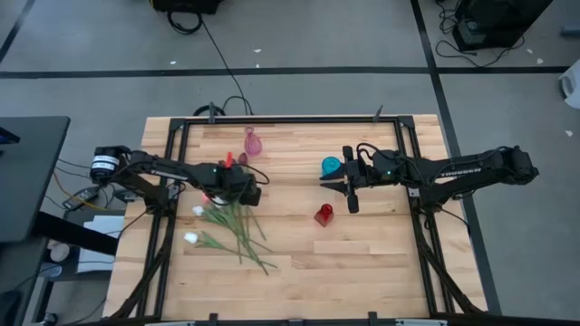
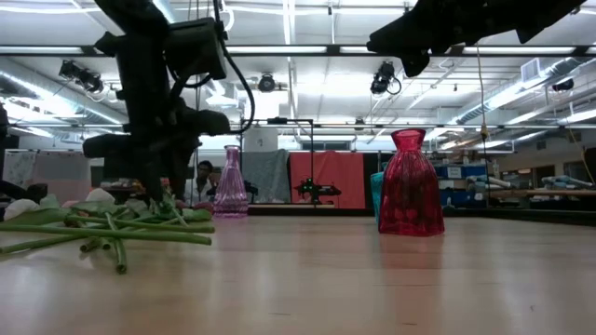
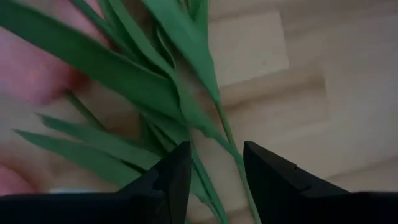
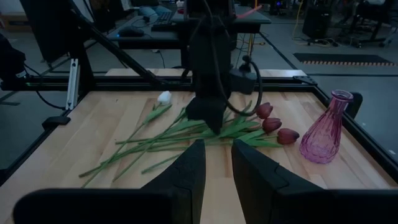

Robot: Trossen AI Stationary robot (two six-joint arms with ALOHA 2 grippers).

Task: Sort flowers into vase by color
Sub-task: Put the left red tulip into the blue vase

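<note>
Wood: from above, the pale plank worktop (image 1: 362, 263) carries the flowers (image 1: 231, 225) in a loose bundle on its left half, green stems fanning away from the left pincer (image 1: 220, 197), which sits right over the bundle's head end.
Right arm, high view: the right pincer (image 1: 337, 188) hangs over the middle of the worktop, well apart from the flowers; a teal vase (image 1: 331, 166) stands just beside it, a red vase (image 1: 323, 215) near it on the other side, and a pink vase (image 1: 253, 142) farther off toward the back edge.
Low view: the left arm comes straight down into the heap of flowers (image 2: 102, 228), whose stems lie flat and run out to one side of it; the left pincer's tips are hidden among the leaves. The red vase (image 2: 410, 183) stands upright, apart from the heap; the pink vase (image 2: 231, 183) stands behind.
Left wrist view: the left pincer (image 3: 216, 168) has its jaws apart, with a green stem and leaves (image 3: 155, 81) passing between and just beyond the tips; nothing is clamped.
Right wrist view: the right pincer (image 4: 216, 163) shows a narrow gap with nothing in it; the flowers (image 4: 205, 134) lie well ahead, dark red heads (image 4: 273, 127) toward the pink vase (image 4: 328, 127), a white head (image 4: 164, 98) on the far side.
</note>
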